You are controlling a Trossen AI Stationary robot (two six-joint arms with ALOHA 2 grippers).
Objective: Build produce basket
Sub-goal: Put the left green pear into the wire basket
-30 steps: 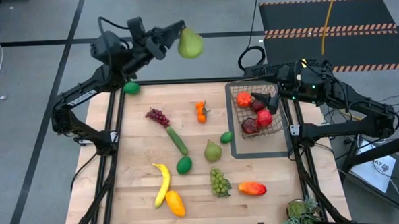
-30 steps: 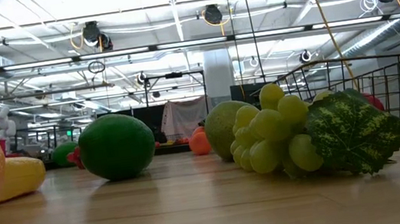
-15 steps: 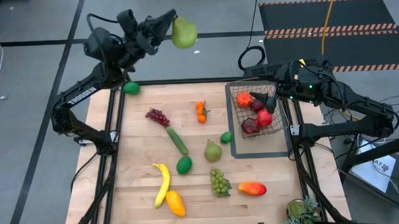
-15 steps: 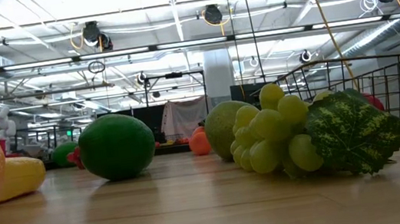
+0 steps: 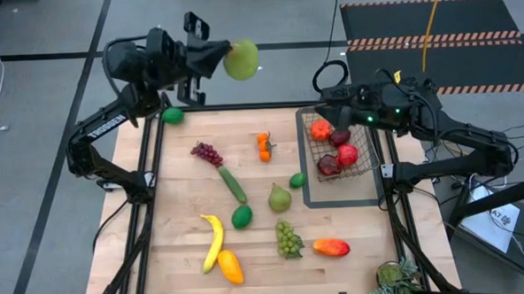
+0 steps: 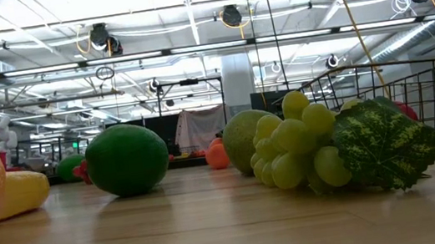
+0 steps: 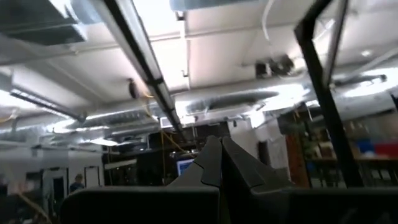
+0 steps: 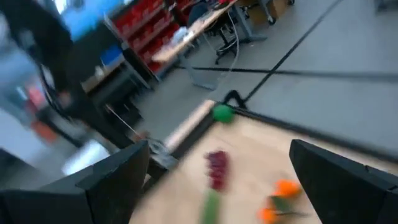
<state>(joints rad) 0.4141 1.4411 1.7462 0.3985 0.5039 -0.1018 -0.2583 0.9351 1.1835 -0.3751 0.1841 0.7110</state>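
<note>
A green pear (image 5: 241, 59) sits at the fingertips of my left gripper (image 5: 224, 53), which is shut and raised high beyond the table's far-left edge. In the left wrist view the shut fingers (image 7: 214, 163) point up at the ceiling and the pear is hidden. My right gripper (image 8: 217, 180) is open and holds nothing. It stands level over the far rim of the wire basket (image 5: 340, 148), pointing toward the table's left. The basket rests on a dark tray frame (image 5: 339, 197) and holds red and orange fruit (image 5: 344, 154). My left gripper holds the pear by its narrow top end (image 5: 230, 53). The fingers themselves hide the exact spot. The fingers slant upward toward the table's right. The pear hangs just past the fingertips, lifted high and clear of the table.
Loose produce lies on the table: lime (image 5: 172, 115), purple grapes (image 5: 206, 153), cucumber (image 5: 233, 185), orange (image 5: 264, 145), a second pear (image 5: 279, 198), banana (image 5: 213, 240), green grapes (image 5: 288, 239) and red mango (image 5: 331, 247). Bare wood lies at the far middle.
My left gripper has rolled and tipped its fingers upward, staying shut. The pear has swung round with it and stays high beyond the far edge. My right gripper has rolled and tipped from pointing down into the basket to nearly level, staying open.
</note>
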